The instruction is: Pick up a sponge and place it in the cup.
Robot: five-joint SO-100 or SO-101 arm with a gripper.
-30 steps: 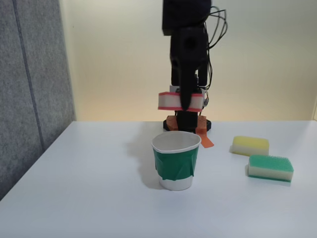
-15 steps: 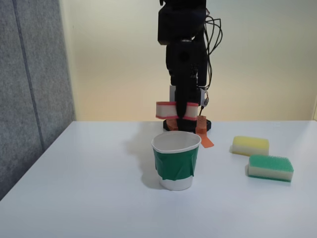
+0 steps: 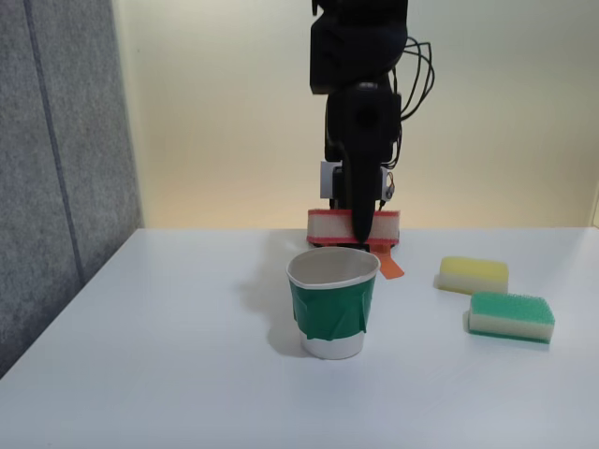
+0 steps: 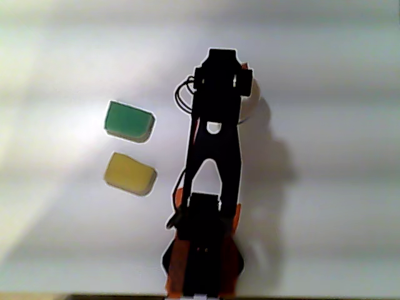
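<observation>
The claw [image 3: 359, 227] was clamped across the middle of the sponge [image 3: 329, 225], whose long axis ran level, side to side. The cup [image 3: 332, 301] stood just below and in front of the claw, mouth open. The sponge showed red faces around a cream core.

Soft even frontal light, overexposed banded top view, arm silhouetted, faint shadows

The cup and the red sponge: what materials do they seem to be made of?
The cup looks like thin white paper, matte, its rim slightly bent; the green band seems to be tape. The red sponge, held in the hand, looks like soft cream foam with a rougher red scrub layer.
</observation>
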